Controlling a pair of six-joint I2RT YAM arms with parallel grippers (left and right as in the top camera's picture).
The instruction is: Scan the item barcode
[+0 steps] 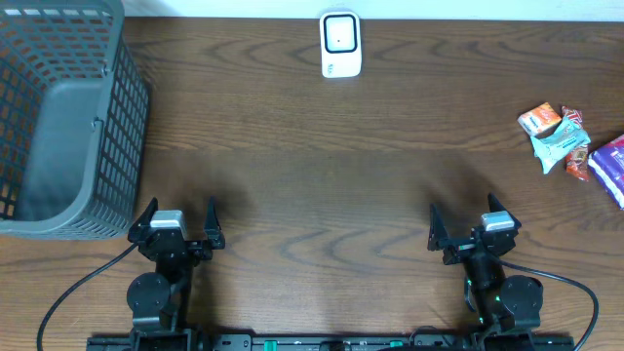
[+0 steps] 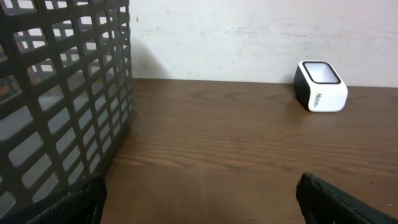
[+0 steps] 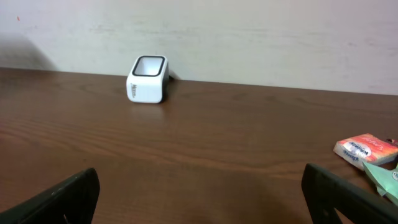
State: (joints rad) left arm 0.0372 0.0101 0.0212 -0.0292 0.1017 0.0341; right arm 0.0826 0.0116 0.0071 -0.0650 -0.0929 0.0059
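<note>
Overhead shows the wood surface [image 1: 322,166] wide open through the middle, so there's loads of room between the arms and the far edge. A gray mesh basket [image 1: 125,146] hogs the left side and runs off the frame's left edge. The white barcode scanner [image 1: 340,44] stands at the far edge, roughly centre, well apart from everything. The snack packets [image 1: 558,136] are bunched at the right edge, and a purple pack there is cut off by the frame. Both arms sit low at the near edge, pointing toward the far wall. The left fingers [image 1: 211,222] are spread wide and empty, just beside the basket's near corner. The right fingers [image 1: 436,226] are the same, spread wide and empty, with the packets off to their far right, not touching.
</note>
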